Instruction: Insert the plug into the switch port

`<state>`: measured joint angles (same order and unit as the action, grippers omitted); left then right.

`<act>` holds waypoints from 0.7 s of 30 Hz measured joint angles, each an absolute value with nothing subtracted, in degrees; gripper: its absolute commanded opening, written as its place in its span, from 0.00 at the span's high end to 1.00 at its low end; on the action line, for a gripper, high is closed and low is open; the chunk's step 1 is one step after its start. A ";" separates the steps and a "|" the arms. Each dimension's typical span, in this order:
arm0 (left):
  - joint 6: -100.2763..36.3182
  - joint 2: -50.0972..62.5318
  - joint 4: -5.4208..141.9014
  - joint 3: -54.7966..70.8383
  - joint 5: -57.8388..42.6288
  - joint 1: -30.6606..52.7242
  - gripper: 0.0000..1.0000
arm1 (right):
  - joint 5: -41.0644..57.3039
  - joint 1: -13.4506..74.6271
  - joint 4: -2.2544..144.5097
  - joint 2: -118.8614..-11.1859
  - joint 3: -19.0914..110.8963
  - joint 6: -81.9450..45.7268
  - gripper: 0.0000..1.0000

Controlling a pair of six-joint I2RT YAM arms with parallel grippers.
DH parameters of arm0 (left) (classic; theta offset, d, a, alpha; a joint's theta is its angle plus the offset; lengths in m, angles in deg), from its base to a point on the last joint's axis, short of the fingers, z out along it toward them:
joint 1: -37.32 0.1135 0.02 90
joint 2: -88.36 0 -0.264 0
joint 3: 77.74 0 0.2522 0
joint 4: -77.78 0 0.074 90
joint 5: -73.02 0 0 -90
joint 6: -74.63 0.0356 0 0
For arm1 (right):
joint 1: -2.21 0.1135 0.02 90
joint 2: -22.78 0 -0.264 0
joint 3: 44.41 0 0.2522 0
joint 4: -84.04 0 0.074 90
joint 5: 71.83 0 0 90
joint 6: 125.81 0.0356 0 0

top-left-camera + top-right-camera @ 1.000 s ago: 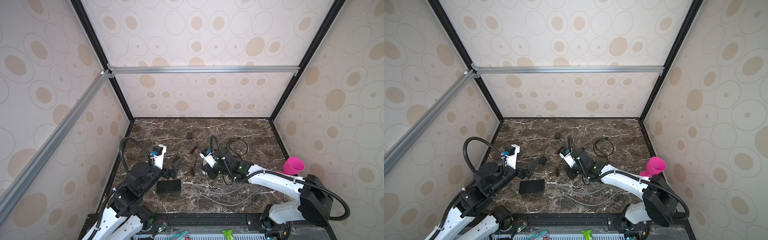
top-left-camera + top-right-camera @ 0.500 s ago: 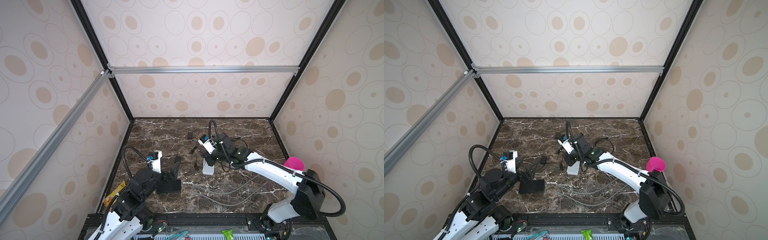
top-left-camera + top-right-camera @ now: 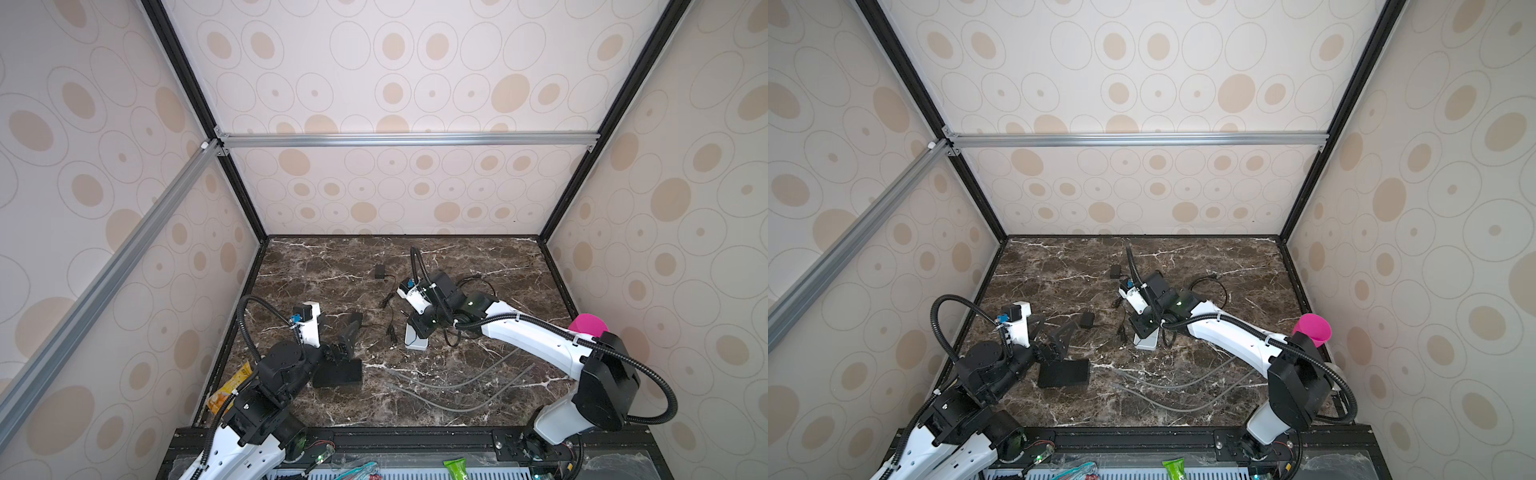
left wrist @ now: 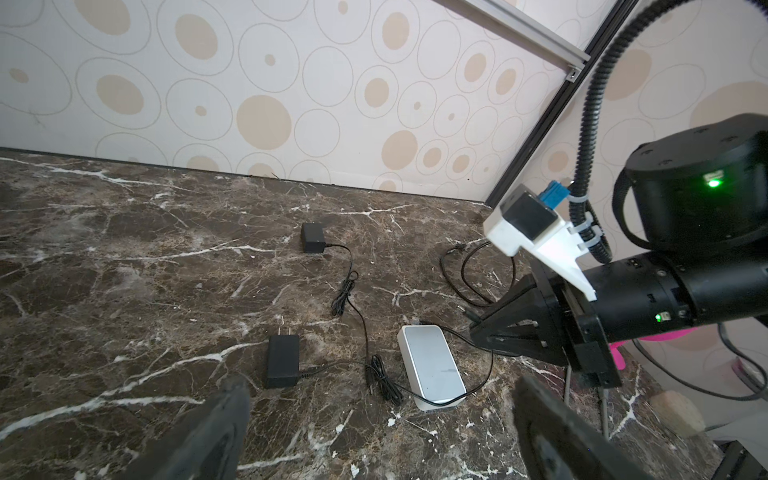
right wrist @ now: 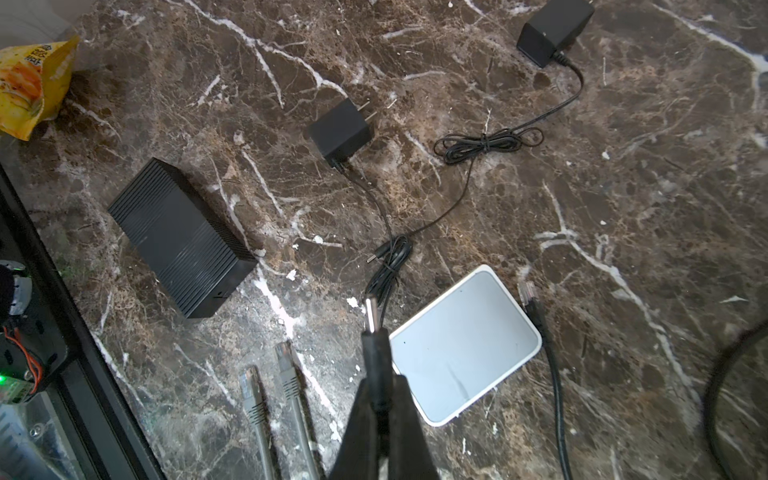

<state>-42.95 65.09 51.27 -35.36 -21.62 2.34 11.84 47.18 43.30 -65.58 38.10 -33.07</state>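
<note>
My right gripper (image 5: 382,382) is shut on the black barrel plug (image 5: 376,353). The plug's metal tip sticks out past the fingertips, just off a corner of the white flat switch (image 5: 465,345). In both top views this gripper (image 3: 419,328) (image 3: 1142,326) hovers at the far end of the switch (image 3: 415,341) (image 3: 1147,340), mid-table. No port shows on the switch in any view. My left gripper (image 4: 380,384) stands wide open with nothing between its fingers, pointing toward the switch (image 4: 432,365). In a top view it (image 3: 1059,336) hangs over the far edge of a black box.
The black ribbed box (image 5: 183,237) lies front left. Two black power adapters (image 5: 340,131) (image 5: 555,29) trail bundled cords across the middle. Two grey network cables (image 5: 289,374) and a black one (image 5: 536,307) flank the switch. A pink cup (image 3: 588,326) stands right, a snack packet (image 5: 33,83) left.
The right gripper, shut throughout, drew back from over the white switch, uncovering it. The left arm sank lower over the black box, still open.
</note>
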 measured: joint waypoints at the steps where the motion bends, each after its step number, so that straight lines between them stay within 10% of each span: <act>1: -43.12 64.61 51.27 -35.36 -21.62 2.34 0.02 | 12.11 47.18 43.19 -65.34 38.04 -33.04 1.00; 21: -43.60 64.18 51.38 -35.36 -22.60 2.34 0.02 | 9.99 48.60 42.09 -66.50 33.38 -32.74 1.00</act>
<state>-43.60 64.18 51.38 -35.36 -22.60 2.34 9.99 48.60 42.09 -66.50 33.38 -32.74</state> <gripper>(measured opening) 0.981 0.056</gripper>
